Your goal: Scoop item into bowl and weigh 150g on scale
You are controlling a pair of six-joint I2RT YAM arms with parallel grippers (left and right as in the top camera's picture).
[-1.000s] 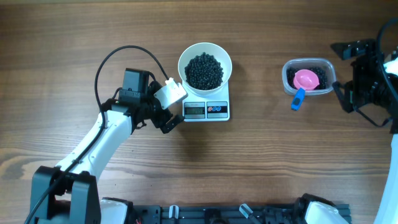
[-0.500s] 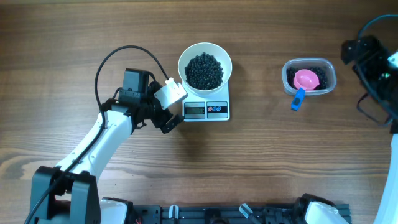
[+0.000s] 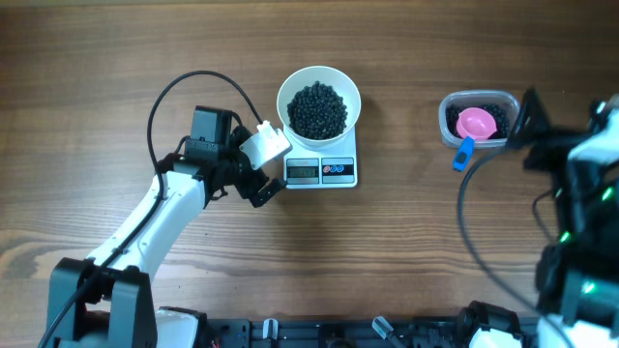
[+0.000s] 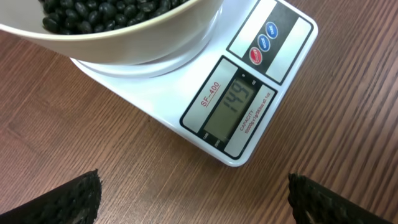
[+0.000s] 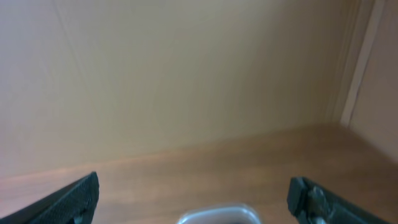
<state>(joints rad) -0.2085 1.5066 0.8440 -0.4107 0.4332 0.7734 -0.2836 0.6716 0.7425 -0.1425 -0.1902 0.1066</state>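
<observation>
While both arms stand clear, I judge this a reading check: touch nothing, let it settle, then add very little.

Overhead: round white bowl [image 3: 286, 97], heaped with tiny black beans [image 3: 318, 109], sits on flat white kitchen scale [image 3: 321, 172]; clear plastic tub [image 3: 513, 114], well right, holds fewer beans and pink blue-handled scoop [image 3: 476, 123].

Left wrist: left gripper [image 4: 196, 196] open, empty; display [image 4: 239, 102] reads 149.

Right wrist: right gripper [image 5: 193, 196] open, empty.

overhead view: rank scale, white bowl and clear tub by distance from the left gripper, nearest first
1. scale: just right of the left gripper, level with it.
2. white bowl: sits on the scale's far half, up and to the right of the gripper.
3. clear tub: far off on the table's right side, near the right arm.
</observation>
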